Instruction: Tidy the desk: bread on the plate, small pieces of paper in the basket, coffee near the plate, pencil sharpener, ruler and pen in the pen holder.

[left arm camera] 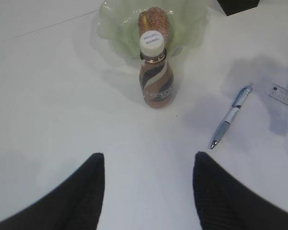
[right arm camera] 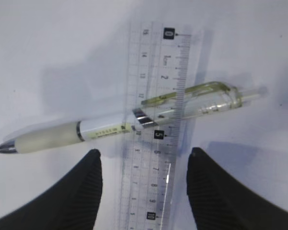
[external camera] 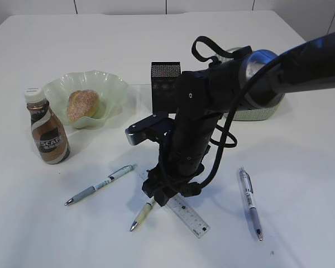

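Bread (external camera: pixel 82 104) on plate (external camera: pixel 114 89), coffee bottle (external camera: pixel 47 131) beside it; pens, ruler (right arm camera: pixel 156 129) remain; right gripper (right arm camera: pixel 144 189) open, empty above green pen (right arm camera: pixel 110 125); left gripper (left arm camera: pixel 149 189) open, empty.

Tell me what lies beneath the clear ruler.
A green-clipped pen lies beneath the clear ruler, under the open right gripper. The ruler's far end is out of that view.

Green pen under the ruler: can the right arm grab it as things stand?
Probably yes, but not cleanly. The right gripper hangs open right above, yet the clear ruler lies across the green pen, so the jaws may catch both.
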Robot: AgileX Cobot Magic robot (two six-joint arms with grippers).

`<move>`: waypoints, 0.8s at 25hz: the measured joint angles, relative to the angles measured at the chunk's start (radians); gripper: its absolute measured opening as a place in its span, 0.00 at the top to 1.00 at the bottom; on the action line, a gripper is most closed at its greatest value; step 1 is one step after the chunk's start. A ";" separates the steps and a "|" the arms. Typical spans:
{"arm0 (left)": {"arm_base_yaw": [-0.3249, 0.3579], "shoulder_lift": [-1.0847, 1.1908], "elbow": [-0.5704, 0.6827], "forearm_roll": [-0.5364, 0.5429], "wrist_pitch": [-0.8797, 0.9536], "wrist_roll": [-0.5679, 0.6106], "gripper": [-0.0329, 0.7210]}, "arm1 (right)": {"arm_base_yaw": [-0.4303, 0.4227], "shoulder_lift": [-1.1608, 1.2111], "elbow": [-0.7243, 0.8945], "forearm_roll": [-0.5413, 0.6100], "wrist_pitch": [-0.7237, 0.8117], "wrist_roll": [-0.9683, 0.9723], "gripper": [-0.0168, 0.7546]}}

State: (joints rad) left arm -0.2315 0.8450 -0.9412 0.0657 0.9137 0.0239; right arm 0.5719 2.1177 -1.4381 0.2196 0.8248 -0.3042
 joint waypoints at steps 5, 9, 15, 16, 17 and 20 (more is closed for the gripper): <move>0.000 0.000 0.000 0.000 0.000 0.000 0.41 | 0.000 0.000 0.000 -0.002 -0.004 0.000 0.40; 0.000 0.000 0.000 0.002 0.000 0.000 0.41 | 0.000 0.008 0.000 -0.002 -0.006 0.000 0.40; 0.000 0.000 0.000 0.006 0.000 0.000 0.41 | 0.000 0.024 0.000 -0.002 -0.004 -0.002 0.40; 0.000 0.000 0.000 0.008 0.000 0.000 0.41 | 0.000 0.024 0.000 -0.002 -0.004 -0.002 0.40; 0.000 0.000 0.000 0.008 0.000 0.000 0.41 | 0.000 0.024 0.000 -0.002 -0.004 -0.002 0.40; 0.000 0.000 0.000 0.008 0.000 0.000 0.41 | 0.000 0.029 -0.002 -0.002 -0.004 -0.002 0.40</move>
State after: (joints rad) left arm -0.2315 0.8450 -0.9412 0.0734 0.9137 0.0239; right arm 0.5719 2.1462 -1.4400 0.2181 0.8209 -0.3063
